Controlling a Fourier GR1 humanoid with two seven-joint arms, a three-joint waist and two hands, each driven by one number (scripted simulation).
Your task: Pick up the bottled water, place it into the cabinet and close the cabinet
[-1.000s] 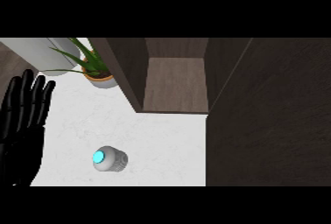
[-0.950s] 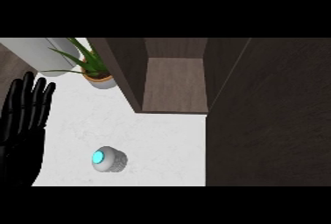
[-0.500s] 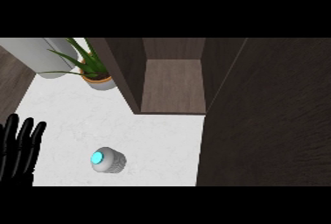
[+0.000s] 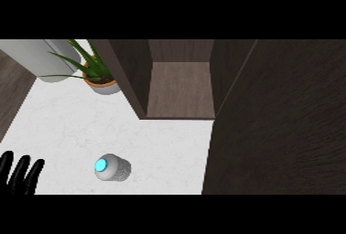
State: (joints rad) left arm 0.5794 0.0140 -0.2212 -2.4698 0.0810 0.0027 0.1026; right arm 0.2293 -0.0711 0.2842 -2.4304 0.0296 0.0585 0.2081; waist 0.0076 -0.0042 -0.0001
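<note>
The bottled water [image 4: 112, 167] stands on the white counter [image 4: 81, 128], seen from above as a grey round body with a cyan cap. The dark wooden cabinet [image 4: 181, 87] is open at the back, its inner shelf bare; its open door [image 4: 283, 123] fills the right side of the view. My left hand [image 4: 20, 176] shows only as straight black fingers at the lower left edge, well left of the bottle and not touching it. The right hand is out of view.
A potted green plant [image 4: 94, 75] sits at the back left of the counter beside a grey cylinder [image 4: 47, 59]. The counter's left edge meets dark wood flooring [image 4: 13, 87].
My left hand has sunk toward the lower left edge; only its fingertips remain in view. The view has shifted slightly, and the bottle has not moved on the counter.
</note>
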